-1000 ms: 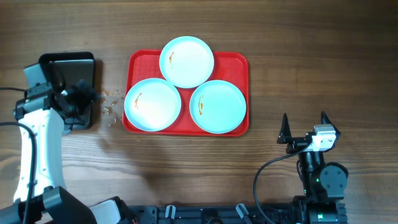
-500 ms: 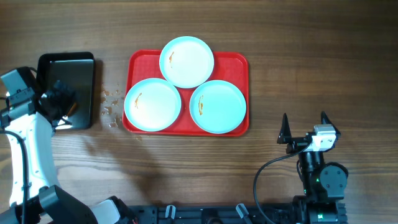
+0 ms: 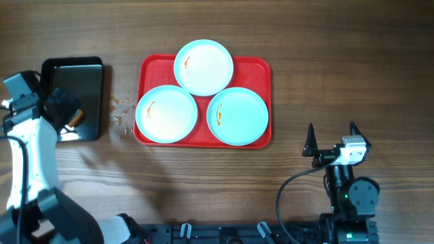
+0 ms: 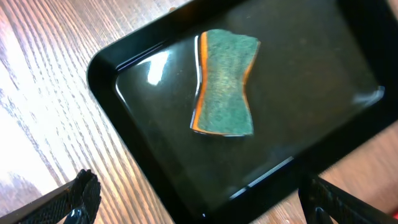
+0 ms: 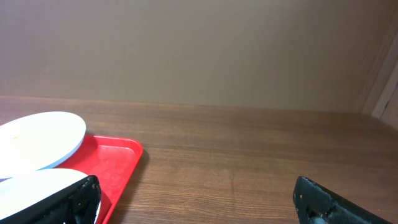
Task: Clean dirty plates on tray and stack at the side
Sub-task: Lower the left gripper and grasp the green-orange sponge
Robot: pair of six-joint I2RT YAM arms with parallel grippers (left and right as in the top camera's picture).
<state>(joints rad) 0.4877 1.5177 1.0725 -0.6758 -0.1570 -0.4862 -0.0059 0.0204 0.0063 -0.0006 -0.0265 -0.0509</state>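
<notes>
We see a brown wood-grain table [image 3: 352, 61]. Beyond it stands a plain beige wall [image 5: 199, 50], pale trim [image 5: 380, 81] at three o'clock.

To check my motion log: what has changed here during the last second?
The left gripper moved left, from over the right half of the black pan toward its left side, open, uncovering the sponge lying in the pan. Whether it let the sponge go cannot be told. The three plates, the tray and the open right gripper stayed as they were.
</notes>
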